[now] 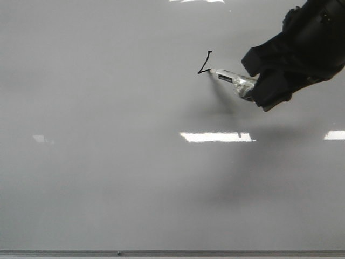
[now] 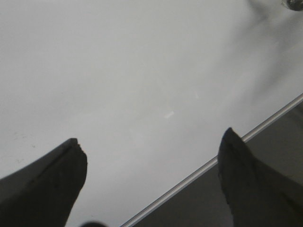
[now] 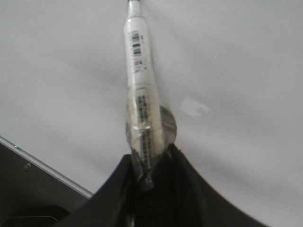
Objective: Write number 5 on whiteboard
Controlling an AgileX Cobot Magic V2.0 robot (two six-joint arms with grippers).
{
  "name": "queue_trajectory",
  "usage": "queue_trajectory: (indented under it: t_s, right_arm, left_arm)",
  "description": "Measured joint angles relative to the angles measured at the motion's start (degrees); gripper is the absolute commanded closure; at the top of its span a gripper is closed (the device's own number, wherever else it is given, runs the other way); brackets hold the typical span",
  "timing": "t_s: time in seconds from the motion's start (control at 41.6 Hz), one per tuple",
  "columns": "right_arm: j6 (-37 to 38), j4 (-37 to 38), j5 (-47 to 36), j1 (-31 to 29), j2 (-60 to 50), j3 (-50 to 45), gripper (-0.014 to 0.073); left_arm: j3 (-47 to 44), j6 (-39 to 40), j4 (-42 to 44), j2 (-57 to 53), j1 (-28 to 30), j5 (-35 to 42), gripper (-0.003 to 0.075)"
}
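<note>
The whiteboard [image 1: 108, 162] is a glossy grey-white board that fills the front view. A short black marker stroke [image 1: 205, 63], a slanted line with a small hook at its lower end, is part of the number 5. My right gripper [image 1: 253, 85] comes in from the upper right and is shut on a white marker [image 1: 229, 78] wrapped in clear tape. The marker's tip touches the board at the stroke's lower end. In the right wrist view the marker [image 3: 139, 80] sticks out between the shut fingers [image 3: 149, 158]. My left gripper [image 2: 151, 144] is open and empty over the board's lower part.
The board's thin grey frame edge [image 1: 172, 252] runs along the bottom of the front view and shows in the left wrist view [image 2: 213, 163]. Bright light reflections [image 1: 215, 137] lie on the board. The left arm does not show in the front view.
</note>
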State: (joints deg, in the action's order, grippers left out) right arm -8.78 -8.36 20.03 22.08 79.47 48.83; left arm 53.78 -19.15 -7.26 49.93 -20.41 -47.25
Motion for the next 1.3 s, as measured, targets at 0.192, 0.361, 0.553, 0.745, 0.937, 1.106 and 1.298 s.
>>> queue_trajectory:
  t_s: [0.192,0.361,0.553,0.745,0.937,1.106,1.298]
  right_arm:
    - [0.0,0.0,4.2,-2.2,-0.4,-0.3,0.0662]
    - [0.0,0.1,4.5,0.4,2.2,-1.1,0.0662]
    - [0.0,0.1,2.3,3.5,5.3,1.2,0.0662]
    - [0.0,0.1,5.9,3.6,3.2,4.0,0.0662]
    - [-1.0,0.4,6.2,3.7,-2.1,4.1,0.0662]
    - [-1.1,0.8,4.8,1.7,-2.4,4.2,0.0662]
    - [-1.1,1.1,3.8,-0.8,-2.3,4.2,0.0662]
  left_arm:
    - [0.0,0.0,0.0,0.0,0.0,0.0,0.0166]
    - [0.0,0.0,0.0,0.0,0.0,0.0,0.0166]
    - [0.0,0.0,0.0,0.0,0.0,0.0,0.0166]
    - [0.0,0.0,0.0,0.0,0.0,0.0,0.0166]
    - [0.0,0.0,0.0,0.0,0.0,0.0,0.0166]
    - [0.0,0.0,0.0,0.0,0.0,0.0,0.0166]
    - [0.0,0.0,0.0,0.0,0.0,0.0,0.0166]
